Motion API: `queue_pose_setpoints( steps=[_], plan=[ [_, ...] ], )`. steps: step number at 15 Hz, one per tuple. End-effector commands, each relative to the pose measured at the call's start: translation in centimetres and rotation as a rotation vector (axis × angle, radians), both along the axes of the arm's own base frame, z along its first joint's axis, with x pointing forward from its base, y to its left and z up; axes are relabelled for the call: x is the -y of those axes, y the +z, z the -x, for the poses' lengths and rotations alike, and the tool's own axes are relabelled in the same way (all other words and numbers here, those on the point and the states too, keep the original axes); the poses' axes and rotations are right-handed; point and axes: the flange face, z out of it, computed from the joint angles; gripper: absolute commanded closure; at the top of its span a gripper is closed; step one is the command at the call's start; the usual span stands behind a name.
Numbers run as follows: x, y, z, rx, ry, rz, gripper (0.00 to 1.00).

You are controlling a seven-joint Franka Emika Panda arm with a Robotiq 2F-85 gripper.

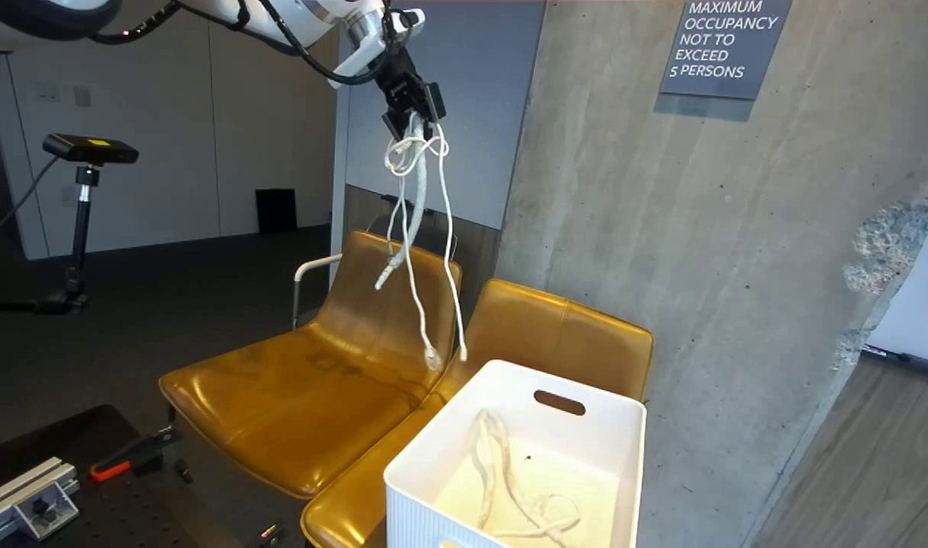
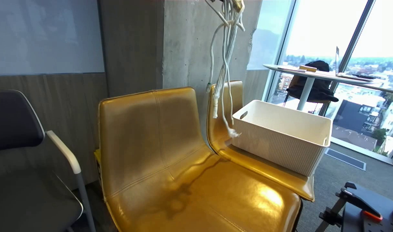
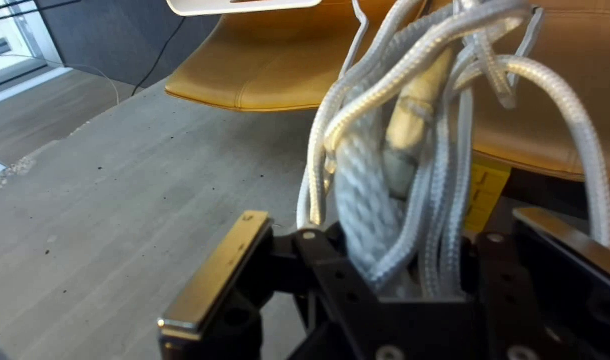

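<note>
My gripper (image 1: 414, 114) is high above the tan chairs, and its jaws (image 3: 395, 240) are closed around a bundle of white ropes (image 3: 362, 195). The bundle mixes one thick braided rope with several thin cords, looped and knotted below the jaws. The ropes hang free in both exterior views (image 1: 418, 205) (image 2: 227, 54), with loose, frayed ends. A white ribbed box (image 2: 273, 145) sits on a tan chair, right of the hanging ends; it also shows in an exterior view (image 1: 425, 498). Another pale rope (image 1: 490, 472) lies inside the box. Only the box's edge (image 3: 244, 7) shows in the wrist view.
Two tan chairs (image 1: 281, 396) (image 1: 562, 323) stand side by side against a concrete pillar (image 1: 661, 228). A camera on a stand (image 1: 90, 148), a clamp with an orange handle (image 1: 129, 457) and a dark armchair (image 2: 15, 122) are nearby. A round table (image 2: 322, 75) stands by the window.
</note>
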Motion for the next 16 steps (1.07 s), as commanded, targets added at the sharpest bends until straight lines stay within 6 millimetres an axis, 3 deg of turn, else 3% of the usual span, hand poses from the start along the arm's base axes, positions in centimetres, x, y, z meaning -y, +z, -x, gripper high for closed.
queue_pose_setpoints(
  steps=[1,3,4,10,16],
  plan=[
    [-6.6,-0.5,0.8,0.013,0.010,0.011,1.00],
    [-8.9,-2.0,0.9,0.001,0.016,0.008,1.00],
    [-8.8,-3.6,0.5,-0.017,0.004,0.005,1.00],
    [-6.7,-13.3,-0.6,-0.181,-0.065,-0.071,1.00],
    [-4.7,-23.2,1.7,-0.356,-0.138,-0.138,1.00]
  ],
)
